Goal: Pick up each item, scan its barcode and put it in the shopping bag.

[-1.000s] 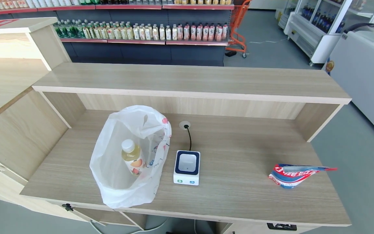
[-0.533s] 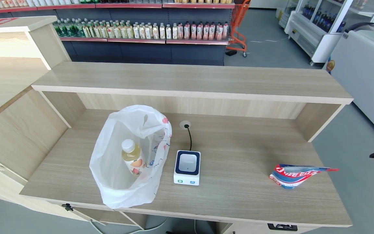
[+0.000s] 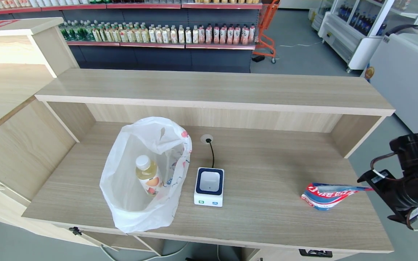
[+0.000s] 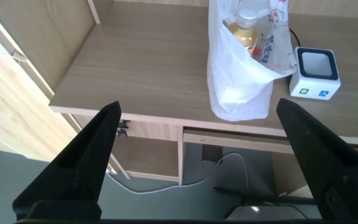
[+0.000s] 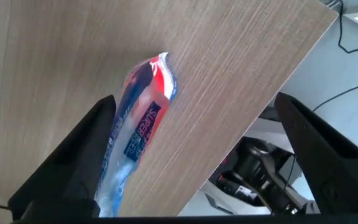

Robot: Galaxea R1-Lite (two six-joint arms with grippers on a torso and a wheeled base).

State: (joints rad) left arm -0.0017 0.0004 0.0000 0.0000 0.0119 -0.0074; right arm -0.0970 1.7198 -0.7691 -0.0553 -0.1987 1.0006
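The pouch point(image 3: 330, 195) lies on its side near the right end of the surface point(image 3: 267, 163), well apart from the scanner point(image 3: 209, 186) and the bag point(image 3: 143, 174), which holds a bottle point(image 3: 146, 174); the right gripper point(image 5: 194, 165) hovers above the pouch, jaws spread and empty; the left gripper point(image 4: 197, 165), likewise spread, hangs off the near edge by the bag; the pouch sits off-centre between the right jaws, so a pinch may shove the slick film edgeward or catch only a corner and drop it
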